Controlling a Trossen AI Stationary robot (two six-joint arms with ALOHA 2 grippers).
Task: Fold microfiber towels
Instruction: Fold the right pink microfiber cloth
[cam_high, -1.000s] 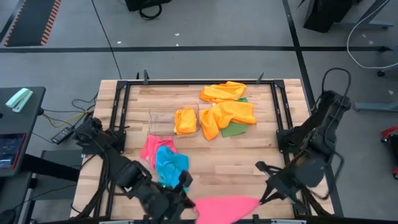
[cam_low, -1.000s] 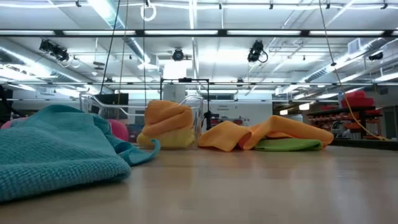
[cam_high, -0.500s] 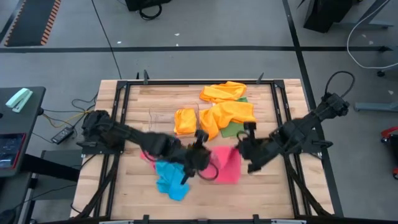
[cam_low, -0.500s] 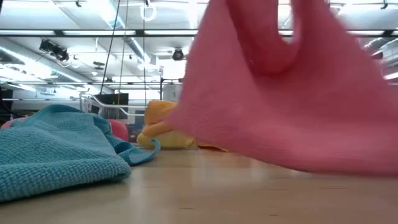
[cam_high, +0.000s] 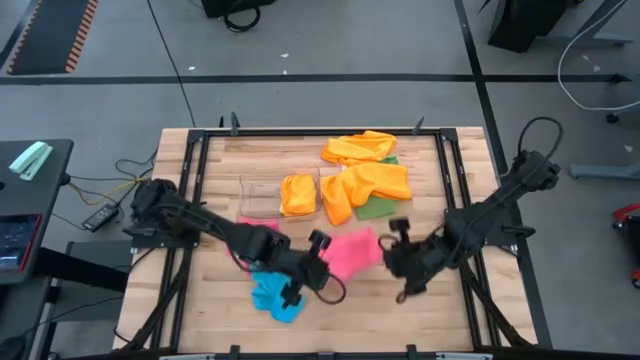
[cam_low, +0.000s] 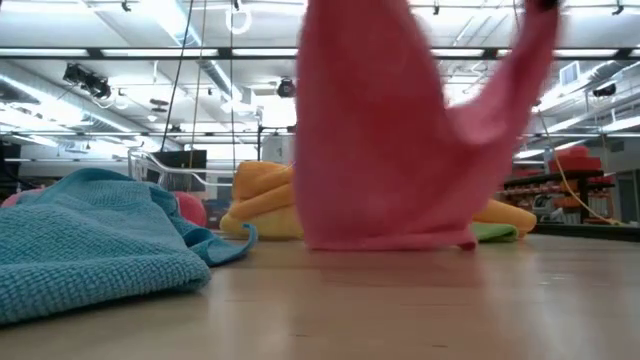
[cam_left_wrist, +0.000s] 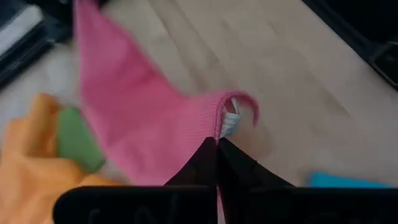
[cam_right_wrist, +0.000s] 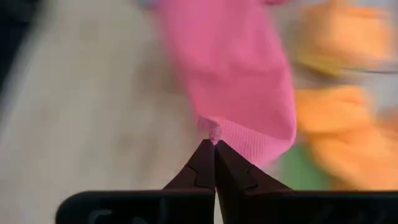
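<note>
Left gripper (cam_high: 318, 243) and right gripper (cam_high: 396, 232) each pinch a corner of the pink towel (cam_high: 350, 253), holding it above mid-table beside the blue towel (cam_high: 273, 292)

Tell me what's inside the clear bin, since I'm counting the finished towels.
In the high view, the clear bin holds one bundled orange towel at its right end; the rest looks bare. Whether another cloth lies beneath that bundle cannot be seen.
</note>
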